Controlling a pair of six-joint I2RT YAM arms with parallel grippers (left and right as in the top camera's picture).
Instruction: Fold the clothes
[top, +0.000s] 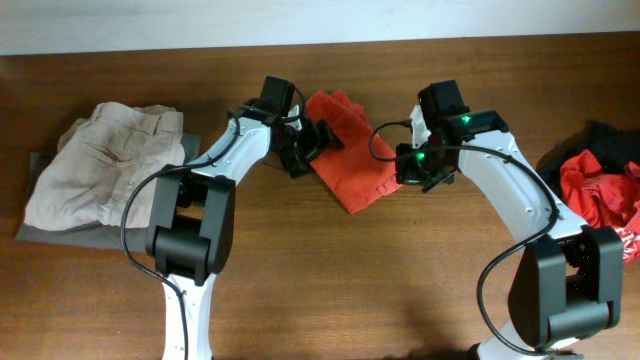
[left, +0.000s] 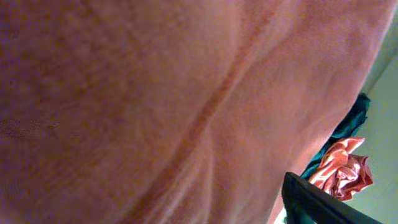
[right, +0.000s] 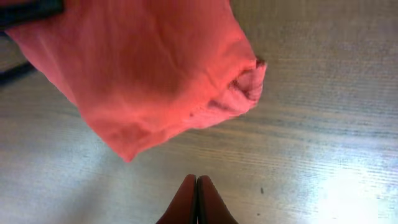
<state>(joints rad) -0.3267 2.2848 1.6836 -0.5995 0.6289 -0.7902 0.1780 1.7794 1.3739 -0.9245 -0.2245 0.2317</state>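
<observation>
An orange-red shirt (top: 348, 150) lies folded into a small oblong at the middle back of the table. My left gripper (top: 312, 143) is at its left edge. The left wrist view is filled by the orange cloth (left: 186, 106), pressed close; only one black finger (left: 311, 199) shows, far to the right, so the jaws look open. My right gripper (top: 425, 172) is by the shirt's right corner. In the right wrist view its fingertips (right: 196, 186) are shut together and empty over bare wood, a little short of the shirt (right: 155, 68).
Beige trousers (top: 100, 160) lie on a grey garment (top: 40, 225) at the left. A red white-printed shirt (top: 600, 190) and a black garment (top: 610, 140) are heaped at the right edge; they also show in the left wrist view (left: 342, 171).
</observation>
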